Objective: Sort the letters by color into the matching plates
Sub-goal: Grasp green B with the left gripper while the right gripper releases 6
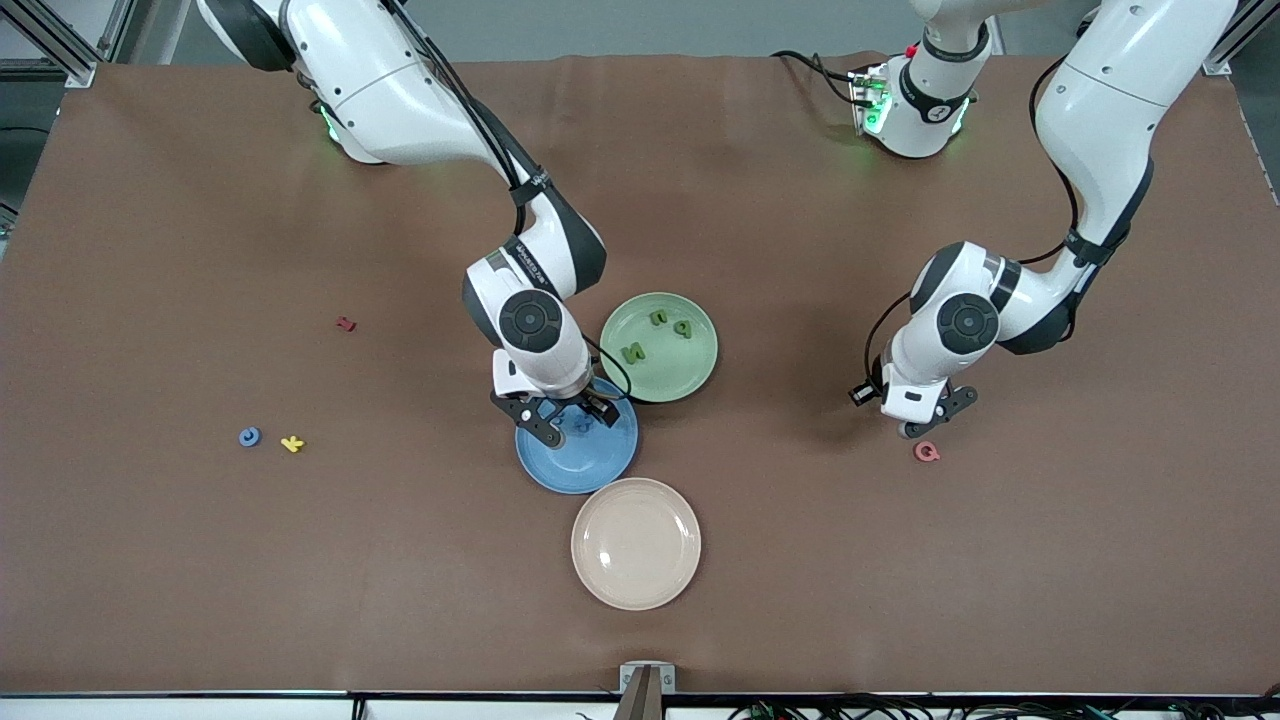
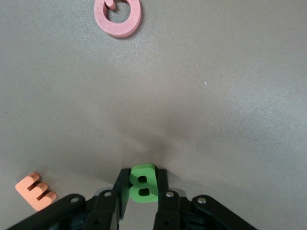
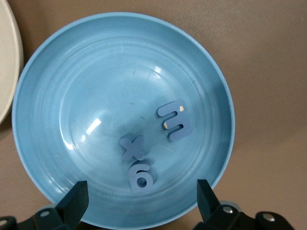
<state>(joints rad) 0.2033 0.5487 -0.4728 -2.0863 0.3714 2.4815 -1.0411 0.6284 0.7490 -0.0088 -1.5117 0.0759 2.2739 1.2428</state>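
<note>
We see a table [image 1: 200, 600] covered edge to edge by a matte brown mat with faint creases. Along the top of the front view, grey aluminium frame struts [image 1: 50, 40] stand at both corners against a pale grey floor. At the near edge a small metal bracket [image 1: 647, 680] sits at the middle, with a white rail and dark cables [image 1: 900, 708] running below it. Light falls evenly, with soft shadows.

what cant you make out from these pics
- Blue plate, front view: the letters in it are hidden under the open right gripper.
- Green B held in the left gripper: front view hides it under the wrist.
- Dark red letter, front view: too small to read.
- Orange E: not visible in front view.
</note>
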